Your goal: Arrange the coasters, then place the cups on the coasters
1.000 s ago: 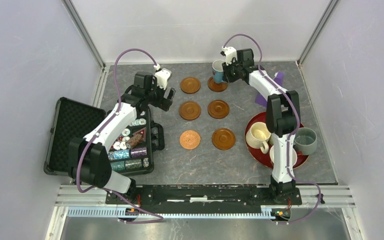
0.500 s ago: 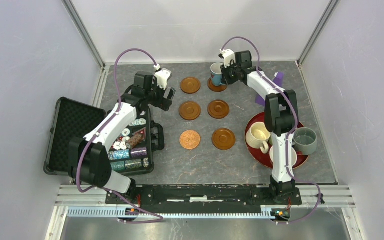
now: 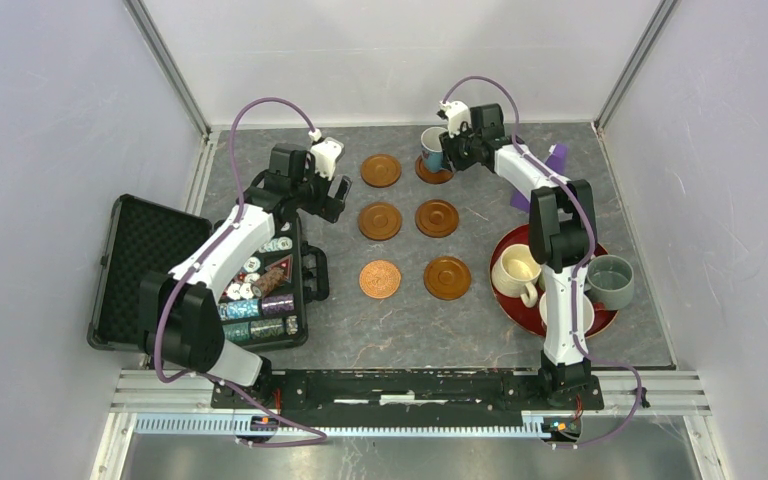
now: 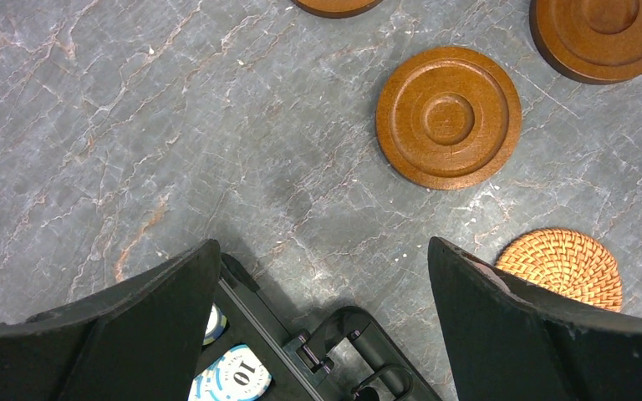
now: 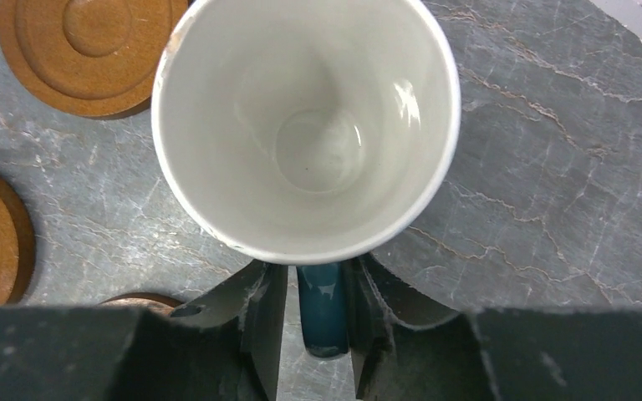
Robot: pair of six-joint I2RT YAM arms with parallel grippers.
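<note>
Top external: outstretched right claw (image 3: 443, 151) loosely straddles cup handle (image 5: 323, 311).

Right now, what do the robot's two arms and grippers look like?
The left arm and right arm have white shells, black joints and looping purple cables. The left gripper and right gripper have broad matte black fingers; a small white camera block sits at each wrist.

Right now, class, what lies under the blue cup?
A brown coaster: only its near edge shows below the blue cup. The rest is covered by the cup, so its centre ring cannot be seen.
</note>
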